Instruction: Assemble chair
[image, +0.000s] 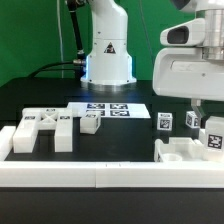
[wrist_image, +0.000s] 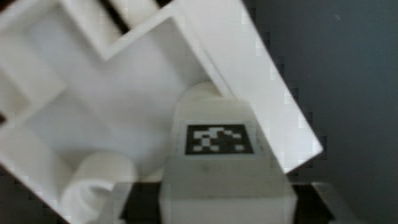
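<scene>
Pincer (image: 196, 108) is low over the worktop (image: 130, 138), off the marker board (image: 110, 110) toward the exterior view's right. In the wrist view a tagged post (wrist_image: 217, 140) fills the gap between its tips, so I read it as pinched on that post, tag facing the camera.

The chair is loose parts, not one unit:
- cross-shaped cluster (image: 45, 128), right beside the board toward the exterior view's left
- small block (image: 90, 122), just beside the board's near corner on that side
- second block (image: 163, 122), just past the board's far end, toward the pincer
- slatted frame piece (wrist_image: 107, 80), right beside the held post, so also on the pincer's side of the board

Step in hand, my guess: seating the post against the frame.

To do it well:
- hold the post vertical
- square its flat face to the frame edge before descending
- go down slowly with no sideways drag, since the frame looks unfixed and would likely skate

The mating hole or peg isn't visible, so confirm alignment in the wrist view first. Release only once the post sits flush.
</scene>
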